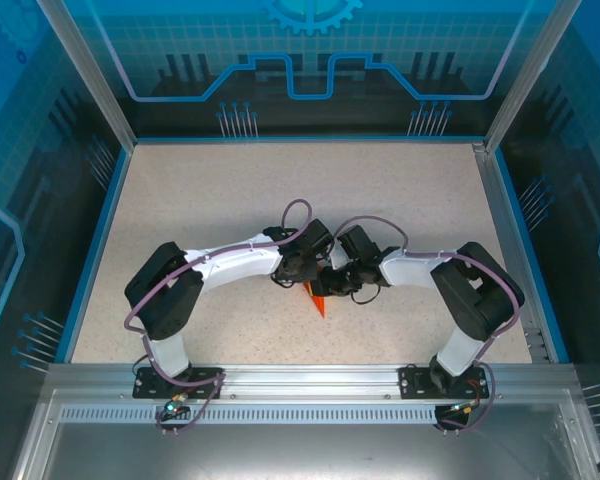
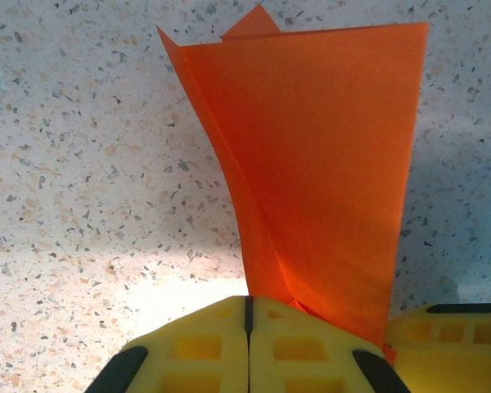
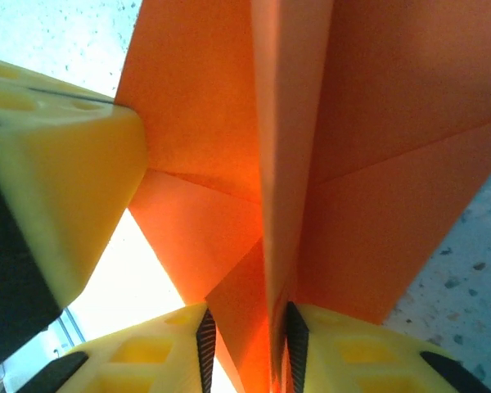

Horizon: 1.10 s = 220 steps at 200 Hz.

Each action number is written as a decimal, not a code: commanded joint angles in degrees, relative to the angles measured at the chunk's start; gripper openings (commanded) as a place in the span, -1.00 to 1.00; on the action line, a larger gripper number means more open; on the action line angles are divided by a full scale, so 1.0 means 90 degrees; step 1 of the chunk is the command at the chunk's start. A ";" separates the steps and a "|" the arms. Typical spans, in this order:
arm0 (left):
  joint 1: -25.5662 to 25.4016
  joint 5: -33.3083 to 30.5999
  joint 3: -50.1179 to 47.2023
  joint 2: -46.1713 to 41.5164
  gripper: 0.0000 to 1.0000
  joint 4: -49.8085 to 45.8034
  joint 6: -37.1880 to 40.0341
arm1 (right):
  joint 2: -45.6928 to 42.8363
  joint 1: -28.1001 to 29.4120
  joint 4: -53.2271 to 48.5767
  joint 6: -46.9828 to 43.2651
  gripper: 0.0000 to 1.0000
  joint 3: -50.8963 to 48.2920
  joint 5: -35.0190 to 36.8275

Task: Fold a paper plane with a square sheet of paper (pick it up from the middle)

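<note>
Mid-table (image 1: 180, 210), L claw (image 2: 247, 319) pinches paper plane edge, R claw (image 3: 247, 336) still partly open around its fold, room around

Top view, centre, you have: paper plane (image 1: 319, 301) just below meeting point, with left gripper (image 1: 303, 278) at its upper left, right gripper (image 1: 334, 287) upper right — table (image 1: 180, 220) beneath.

Much of paper plane (image 1: 320, 303) beneath arms (image 1: 240, 262) overhead; edges off-frame up close
</note>
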 commanded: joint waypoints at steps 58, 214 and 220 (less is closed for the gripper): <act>0.0054 0.0250 -0.0045 -0.0285 -0.76 0.0000 0.0087 | 0.0327 0.0229 -0.0649 -0.0308 -0.74 0.0514 0.0474; 0.1046 -0.0234 -0.2504 -0.3589 0.04 0.0693 -0.0942 | 0.1501 0.0308 -0.4872 -0.0257 -0.83 0.4066 0.3907; 0.1064 -0.0233 -0.2550 -0.3639 0.04 0.0692 -0.0943 | 0.1614 0.0311 -0.4885 -0.0241 -0.83 0.4156 0.3910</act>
